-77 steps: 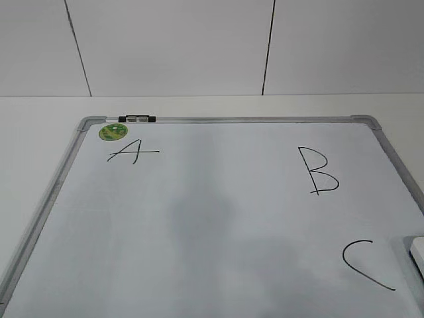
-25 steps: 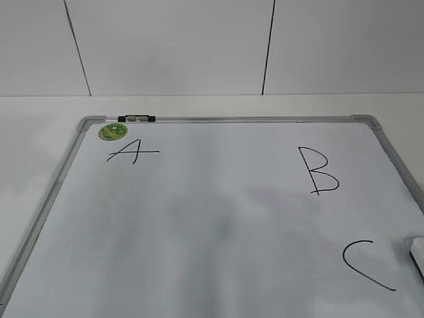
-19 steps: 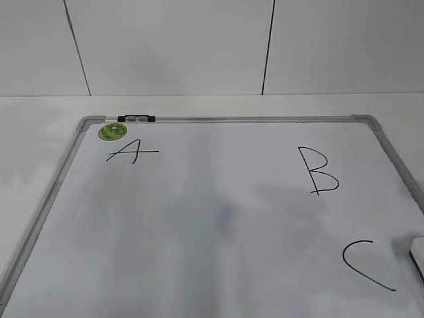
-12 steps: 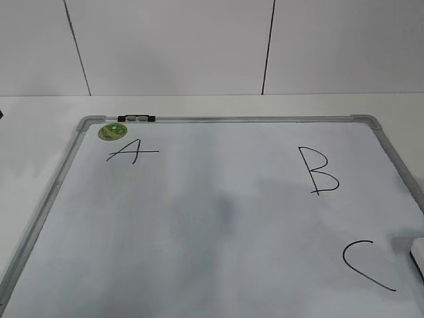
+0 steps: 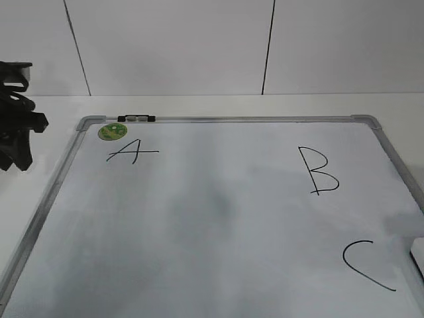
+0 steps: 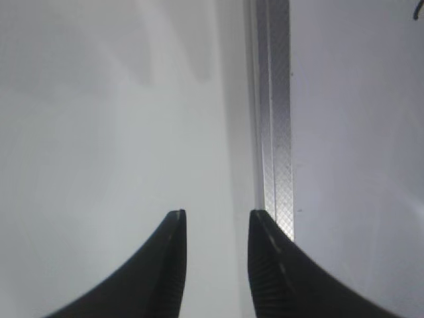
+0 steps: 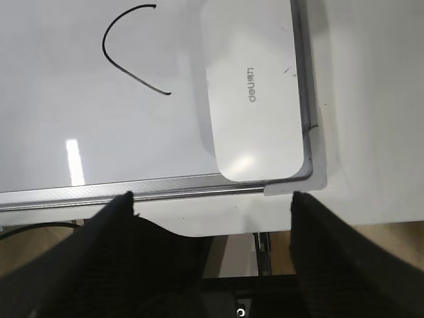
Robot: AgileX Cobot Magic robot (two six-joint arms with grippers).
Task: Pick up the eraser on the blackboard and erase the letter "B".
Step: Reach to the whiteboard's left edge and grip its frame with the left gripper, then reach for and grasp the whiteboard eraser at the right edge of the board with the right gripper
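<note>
From where I stand, the blackboard [image 5: 218,218] lies flat on the table [image 5: 199,105], its grey frame running round a white face. The letter "B" [image 5: 318,170] sits toward two o'clock on the board, whole and unsmudged, with the "A" [image 5: 132,151] up at ten o'clock beside a small green sticker [image 5: 112,132], and the "C" [image 5: 366,265] down at four o'clock. Only a sliver of the eraser [image 5: 418,255] shows, at the board's right edge near four o'clock, just beside the "C". The left arm [image 5: 16,116] hangs off the board at nine o'clock; its fingers are too dark to read here.

The left wrist view looks down on bare table with the board's frame [image 6: 275,132] running from twelve to six o'clock. The left gripper [image 6: 215,222] holds nothing, its two black fingers set a narrow gap apart.

The right wrist view gives the eraser [image 7: 255,89] best: a smooth white rounded block with grey lettering, lying flat in the board's corner, its long side along the frame at three o'clock, the "C" [image 7: 132,50] at ten o'clock from it. The right gripper [image 7: 212,199] is spread wide and empty, its fingers at the bottom of the view, apart from the eraser.

I'd judge the block light and rigid but slick, so a pinch across its narrow width, on the two long sides near the middle, should hold best. The frame hugging one side leaves little room for a finger there.
</note>
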